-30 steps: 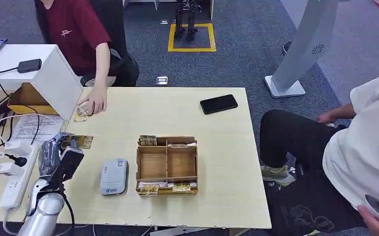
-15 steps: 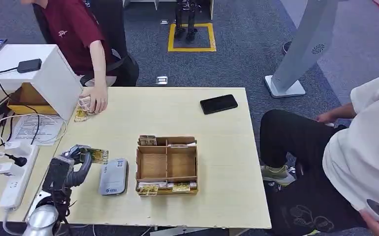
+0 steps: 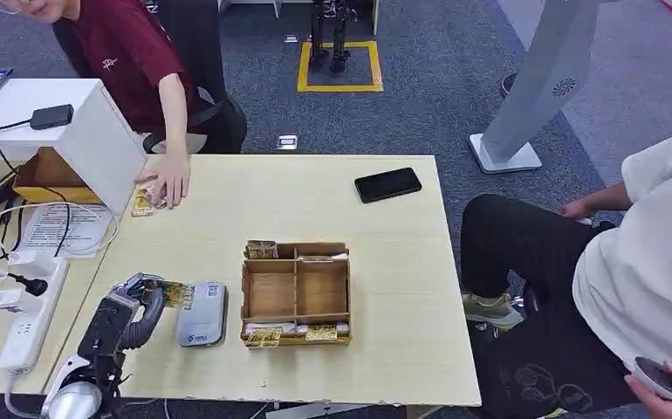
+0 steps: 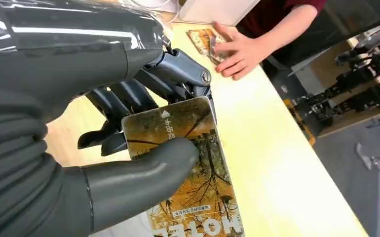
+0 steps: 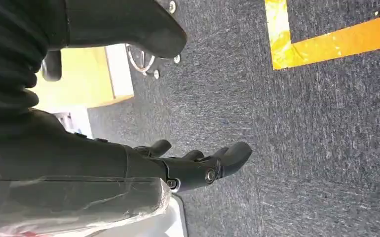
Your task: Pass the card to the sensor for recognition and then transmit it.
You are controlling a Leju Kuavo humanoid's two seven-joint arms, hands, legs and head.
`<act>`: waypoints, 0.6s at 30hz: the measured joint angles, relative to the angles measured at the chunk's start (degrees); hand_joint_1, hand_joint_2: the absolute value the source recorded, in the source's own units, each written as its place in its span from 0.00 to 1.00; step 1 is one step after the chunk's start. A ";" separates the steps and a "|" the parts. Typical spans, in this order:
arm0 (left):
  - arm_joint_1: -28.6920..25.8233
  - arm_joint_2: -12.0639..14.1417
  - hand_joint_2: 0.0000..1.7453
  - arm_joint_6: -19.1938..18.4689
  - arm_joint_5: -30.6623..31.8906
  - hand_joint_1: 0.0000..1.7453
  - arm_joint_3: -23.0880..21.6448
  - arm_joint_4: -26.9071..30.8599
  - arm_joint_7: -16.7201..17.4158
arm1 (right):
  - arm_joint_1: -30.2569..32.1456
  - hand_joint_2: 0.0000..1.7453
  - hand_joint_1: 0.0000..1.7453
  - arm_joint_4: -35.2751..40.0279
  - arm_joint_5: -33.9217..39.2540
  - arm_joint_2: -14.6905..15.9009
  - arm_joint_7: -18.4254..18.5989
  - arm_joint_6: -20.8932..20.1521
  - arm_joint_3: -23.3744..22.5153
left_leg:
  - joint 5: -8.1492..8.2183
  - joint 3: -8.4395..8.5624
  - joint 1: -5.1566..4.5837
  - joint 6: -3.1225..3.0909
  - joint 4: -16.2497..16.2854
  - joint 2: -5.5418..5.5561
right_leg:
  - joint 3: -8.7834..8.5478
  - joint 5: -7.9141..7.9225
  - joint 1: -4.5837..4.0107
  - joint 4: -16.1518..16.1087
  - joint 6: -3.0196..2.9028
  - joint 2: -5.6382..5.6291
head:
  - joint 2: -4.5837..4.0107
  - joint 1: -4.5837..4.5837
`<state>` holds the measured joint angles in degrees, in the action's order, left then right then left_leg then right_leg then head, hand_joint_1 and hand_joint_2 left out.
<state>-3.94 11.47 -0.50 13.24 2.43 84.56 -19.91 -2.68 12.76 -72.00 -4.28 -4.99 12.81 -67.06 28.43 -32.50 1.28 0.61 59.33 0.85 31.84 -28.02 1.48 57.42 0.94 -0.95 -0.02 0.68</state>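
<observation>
The robot's left hand [image 3: 132, 307] is pinching a card [image 4: 190, 170] between thumb and fingers, holding it just beside the grey sensor [image 3: 202, 312] on the table [image 3: 385, 262]. To do this step well, the card probably needs bringing flat over the sensor's top face, the pinch kept firm so it is not slipping. The right hand [image 5: 198, 168] is hanging over carpet, fingers apart, holding nothing. Counted on the table: one sensor, one wooden divided tray [image 3: 297, 292], one black phone [image 3: 388, 184]. A person's hand [image 3: 168, 183] is resting on more cards at the far edge.
</observation>
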 joint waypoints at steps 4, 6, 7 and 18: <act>-1.00 -0.02 1.00 0.50 1.25 1.00 0.00 0.26 0.00 | 0.00 1.00 0.00 0.00 -0.02 -0.11 0.24 0.00 -0.24 | 0.00 0.00 0.00 0.00 0.00 0.00 | 0.00 -0.02 0.00 0.00 0.02 0.01 | 0.00 0.00; -1.02 -0.04 1.00 1.09 2.45 1.00 0.00 0.26 0.17 | 0.02 1.00 0.00 0.00 -0.02 -0.11 0.07 0.02 -0.26 | 0.00 0.00 0.00 0.00 0.00 0.01 | 0.00 -0.02 0.00 0.00 0.02 0.01 | 0.00 0.00; -0.99 -0.09 1.00 1.42 2.98 1.00 0.00 0.26 0.26 | 0.01 1.00 0.00 0.00 -0.02 -0.13 -0.24 0.02 -0.26 | 0.00 0.00 0.00 0.00 0.00 0.00 | 0.00 -0.01 0.00 0.00 0.02 0.01 | 0.00 0.02; -0.85 -1.16 1.00 3.06 5.47 1.00 0.00 0.22 0.70 | -0.02 1.00 0.00 0.00 -0.39 -0.15 -0.35 -0.02 -0.28 | 0.00 0.00 0.00 0.00 0.00 0.00 | 0.00 -0.01 0.00 0.00 0.02 0.00 | 0.00 0.00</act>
<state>-4.78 10.32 2.56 18.71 2.43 84.78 -19.21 -2.70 12.76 -72.39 -4.44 -5.33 12.79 -67.34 28.43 -32.49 1.28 0.61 59.34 0.85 31.84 -28.02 1.48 57.42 0.97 -0.95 -0.02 0.68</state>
